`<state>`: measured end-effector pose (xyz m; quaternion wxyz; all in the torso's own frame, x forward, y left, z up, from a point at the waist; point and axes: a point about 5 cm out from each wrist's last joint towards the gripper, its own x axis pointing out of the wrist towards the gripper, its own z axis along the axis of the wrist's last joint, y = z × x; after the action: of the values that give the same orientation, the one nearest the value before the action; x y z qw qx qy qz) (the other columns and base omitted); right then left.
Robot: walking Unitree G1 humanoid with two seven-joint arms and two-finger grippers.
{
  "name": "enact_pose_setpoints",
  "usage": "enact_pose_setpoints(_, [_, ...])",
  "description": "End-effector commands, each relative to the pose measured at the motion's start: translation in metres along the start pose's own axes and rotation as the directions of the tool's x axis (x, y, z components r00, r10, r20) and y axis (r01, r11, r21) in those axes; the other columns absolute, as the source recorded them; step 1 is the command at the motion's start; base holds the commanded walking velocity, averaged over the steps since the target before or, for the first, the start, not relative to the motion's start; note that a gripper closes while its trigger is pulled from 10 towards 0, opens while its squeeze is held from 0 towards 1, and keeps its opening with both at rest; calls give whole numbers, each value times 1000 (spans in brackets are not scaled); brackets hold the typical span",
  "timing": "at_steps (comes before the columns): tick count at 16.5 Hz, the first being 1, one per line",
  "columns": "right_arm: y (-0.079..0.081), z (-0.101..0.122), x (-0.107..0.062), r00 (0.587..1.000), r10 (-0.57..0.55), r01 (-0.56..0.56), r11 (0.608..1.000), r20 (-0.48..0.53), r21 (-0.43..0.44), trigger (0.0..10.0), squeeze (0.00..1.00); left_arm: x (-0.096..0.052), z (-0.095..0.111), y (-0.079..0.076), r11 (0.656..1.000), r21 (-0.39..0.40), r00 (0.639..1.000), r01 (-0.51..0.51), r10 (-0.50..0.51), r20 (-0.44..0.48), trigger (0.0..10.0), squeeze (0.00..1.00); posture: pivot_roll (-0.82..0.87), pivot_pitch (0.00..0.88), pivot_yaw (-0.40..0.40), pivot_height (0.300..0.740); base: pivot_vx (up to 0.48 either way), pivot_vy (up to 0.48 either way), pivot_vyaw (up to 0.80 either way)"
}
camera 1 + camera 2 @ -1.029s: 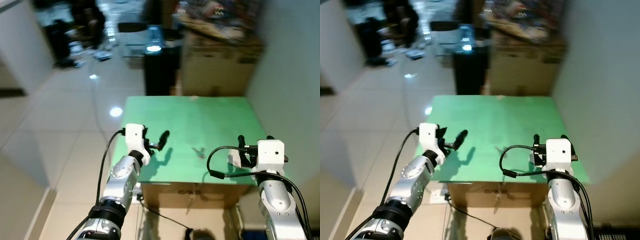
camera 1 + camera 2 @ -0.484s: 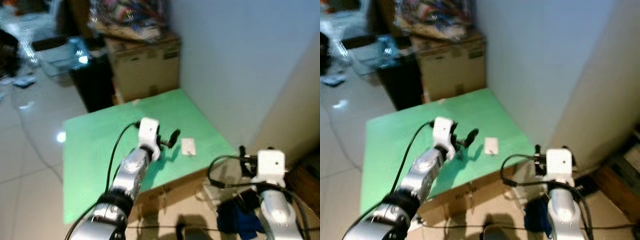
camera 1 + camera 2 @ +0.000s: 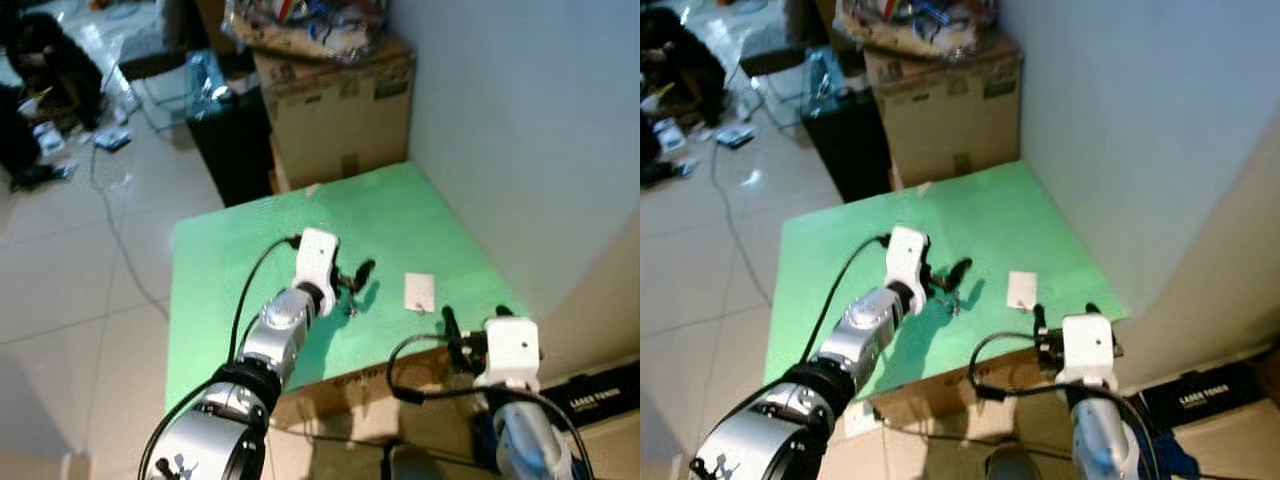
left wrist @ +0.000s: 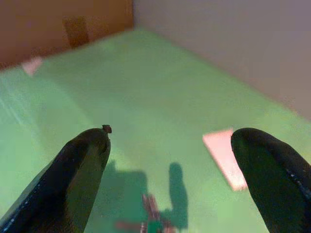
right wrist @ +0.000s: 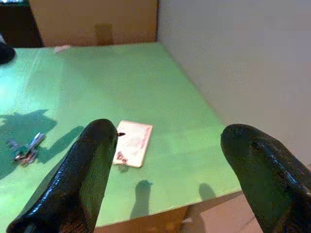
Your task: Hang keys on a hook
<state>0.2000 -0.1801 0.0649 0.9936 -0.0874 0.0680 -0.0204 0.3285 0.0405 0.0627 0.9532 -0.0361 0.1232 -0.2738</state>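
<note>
Left arm stretched forward over the desk [image 3: 220,290], wrist raised. Left pincer [image 3: 352,281] hovers well above the surface, its two black fingers [image 4: 82,165] spread wide, holding nothing. Right arm bent, kept low at the desk's near edge. Right pincer [image 5: 170,160] fingers [image 5: 87,170] also wide apart, empty.

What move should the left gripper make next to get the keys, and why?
Probably lower the left gripper toward the keys and bring its fingers around them. The keys lie flat on the green table, untouched, well below and before the open fingers, as the left wrist view shows. The right gripper hovers open near the table's edge, farther from them, by the white card.
</note>
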Motion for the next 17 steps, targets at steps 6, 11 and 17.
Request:
enact_pose_setpoints(6, [11, -5, -25, 999, -27, 29, 998, -32, 49, 10000, 0, -12, -28, -9, 989, 60, 989, 133, -129, -75, 10000, 0, -305, 162, 247, 740, 0, 0, 0])
enact_pose_setpoints(11, [13, -4, -27, 999, -40, 42, 997, -36, 60, 10000, 0, -21, -43, -14, 986, 51, 984, 160, -155, -90, 10000, 0, -309, 167, 256, 740, 0, 0, 0])
enact_pose_setpoints(17, [16, -2, -33, 999, -23, 25, 998, -40, 50, 10000, 0, -13, -44, -29, 995, 3, 990, 103, -102, -99, 10000, 0, -321, 196, 242, 740, 0, 0, 0])
